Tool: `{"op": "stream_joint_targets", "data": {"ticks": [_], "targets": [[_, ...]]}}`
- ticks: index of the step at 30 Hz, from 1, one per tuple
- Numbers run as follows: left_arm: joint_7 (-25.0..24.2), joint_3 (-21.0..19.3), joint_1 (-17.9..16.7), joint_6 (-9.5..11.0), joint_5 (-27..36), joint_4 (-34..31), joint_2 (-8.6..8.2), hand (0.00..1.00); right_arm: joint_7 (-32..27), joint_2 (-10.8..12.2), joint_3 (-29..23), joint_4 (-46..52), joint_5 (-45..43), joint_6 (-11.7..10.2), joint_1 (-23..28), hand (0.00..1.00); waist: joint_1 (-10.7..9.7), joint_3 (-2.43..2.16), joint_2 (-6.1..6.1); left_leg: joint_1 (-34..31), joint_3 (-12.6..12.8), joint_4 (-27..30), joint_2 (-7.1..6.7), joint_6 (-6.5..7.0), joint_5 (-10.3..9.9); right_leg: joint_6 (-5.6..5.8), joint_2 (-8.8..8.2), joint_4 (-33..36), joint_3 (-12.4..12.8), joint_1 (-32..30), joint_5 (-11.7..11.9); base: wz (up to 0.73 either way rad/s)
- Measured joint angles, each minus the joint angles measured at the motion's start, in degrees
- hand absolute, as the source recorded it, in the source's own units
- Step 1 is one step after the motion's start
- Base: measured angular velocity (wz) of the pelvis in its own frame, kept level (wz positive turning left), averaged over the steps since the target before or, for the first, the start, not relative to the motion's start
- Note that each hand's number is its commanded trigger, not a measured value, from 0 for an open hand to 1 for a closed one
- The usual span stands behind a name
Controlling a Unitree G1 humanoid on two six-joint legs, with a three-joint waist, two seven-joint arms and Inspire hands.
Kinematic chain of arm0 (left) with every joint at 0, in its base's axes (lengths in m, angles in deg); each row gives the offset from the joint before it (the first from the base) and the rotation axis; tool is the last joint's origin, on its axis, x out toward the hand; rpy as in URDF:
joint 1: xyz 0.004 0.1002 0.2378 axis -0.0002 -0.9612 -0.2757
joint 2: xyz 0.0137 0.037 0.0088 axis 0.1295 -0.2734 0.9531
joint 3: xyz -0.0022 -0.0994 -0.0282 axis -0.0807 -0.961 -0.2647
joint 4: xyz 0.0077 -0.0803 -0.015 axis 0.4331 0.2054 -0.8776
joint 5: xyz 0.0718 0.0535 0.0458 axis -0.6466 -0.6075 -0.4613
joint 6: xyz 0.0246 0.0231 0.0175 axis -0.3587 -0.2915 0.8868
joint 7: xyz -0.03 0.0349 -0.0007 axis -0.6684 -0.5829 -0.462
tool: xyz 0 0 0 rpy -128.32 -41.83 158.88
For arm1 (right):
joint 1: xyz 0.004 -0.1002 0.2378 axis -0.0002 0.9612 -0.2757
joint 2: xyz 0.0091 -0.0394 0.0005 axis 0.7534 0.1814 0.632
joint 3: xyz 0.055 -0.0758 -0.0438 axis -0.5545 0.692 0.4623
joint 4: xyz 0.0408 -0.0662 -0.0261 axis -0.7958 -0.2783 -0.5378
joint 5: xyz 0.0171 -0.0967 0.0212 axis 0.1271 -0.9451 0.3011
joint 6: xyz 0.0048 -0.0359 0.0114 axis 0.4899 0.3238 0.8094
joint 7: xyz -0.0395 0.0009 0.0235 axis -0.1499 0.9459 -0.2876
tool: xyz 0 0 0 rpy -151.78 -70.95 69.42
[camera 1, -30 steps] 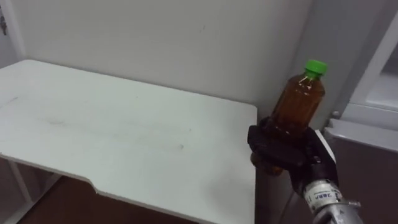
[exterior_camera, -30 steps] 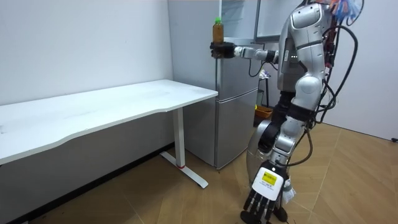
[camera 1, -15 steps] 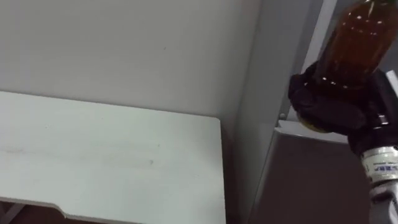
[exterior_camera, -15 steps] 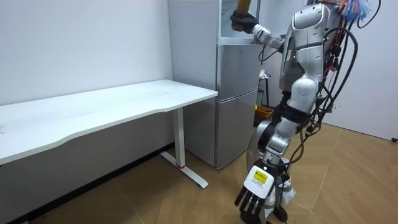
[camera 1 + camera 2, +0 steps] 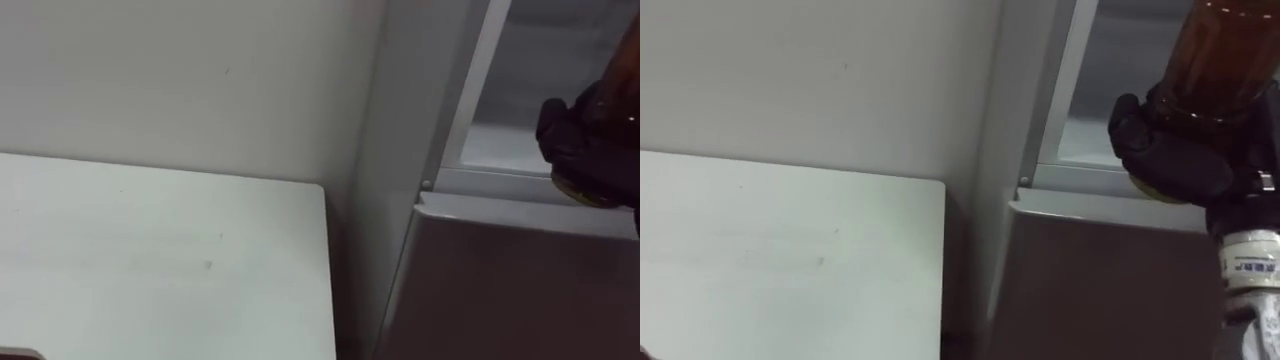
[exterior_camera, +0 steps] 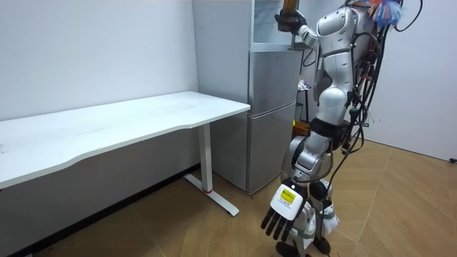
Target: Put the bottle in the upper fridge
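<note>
My right hand point(image 5: 1175, 155) is shut on an amber bottle point(image 5: 1225, 60), held upright, its top out of the right eye view. Bottle and hand are level with the open upper fridge compartment point(image 5: 1095, 120), just above the ledge over the grey lower door point(image 5: 1090, 280). In the room view the bottle point(image 6: 288, 6) is up at the top compartment, with the right hand point(image 6: 288, 21) beneath it. I stand at the fridge point(image 6: 271, 107), arm raised. My left hand point(image 6: 280, 218) hangs low by my legs, fingers spread.
A white table point(image 5: 790, 260) stands to the left, its end close to the fridge's side wall point(image 5: 995, 150). A plain wall runs behind it. In the room view the table point(image 6: 143, 118) stretches left, over wooden floor.
My right hand has carried the bottle up and right, from over the table's end to the upper fridge opening. My body turned toward the fridge, the eye views shifted right, and the left hand swung.
</note>
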Motion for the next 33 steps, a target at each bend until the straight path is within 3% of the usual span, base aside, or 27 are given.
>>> {"op": "stream_joint_targets", "data": {"ticks": [9, 17, 29, 33], "targets": [[0.04, -1.80, -0.53, -0.06, -0.41, 0.03, -0.17, 0.00, -1.16, -0.01, -0.85, -0.37, 0.00, 0.06, -0.02, 1.00, 0.07, 0.05, 0.05, 0.93, 0.03, -0.61, -0.01, -0.14, -0.04, 0.00, 0.31, 0.02, 1.70, 0.30, 0.00, -0.05], [-0.48, -1.95, -0.52, -0.42, -0.38, 0.03, -0.20, 0.00, -0.73, -0.12, -0.87, -1.47, 0.12, 0.64, -0.15, 1.00, 0.13, 0.32, 0.51, 0.71, -0.09, -0.58, -0.03, -0.14, -0.06, -0.08, 0.29, 0.05, 1.81, 0.03, 0.05, 0.00], [-2.03, -2.88, -0.22, -1.27, -2.72, -0.24, -0.15, 0.00, -0.26, -0.16, -0.91, -9.02, 1.22, 1.60, -1.69, 1.00, 1.40, 0.22, 0.97, -0.03, -0.40, -0.37, -0.05, -0.15, -0.03, -0.09, 0.31, 0.23, 1.64, -0.04, 0.06, 0.01], [-2.04, -2.83, -0.22, -1.45, -4.48, 0.08, -0.20, 0.00, -1.50, -0.22, -0.78, -14.71, 4.42, 1.91, -6.21, 1.00, 1.60, 0.31, 0.56, -0.28, -0.80, 0.26, -0.09, -0.13, -0.04, -0.09, 0.29, 0.21, 1.46, 0.06, 0.05, 0.05]]}}
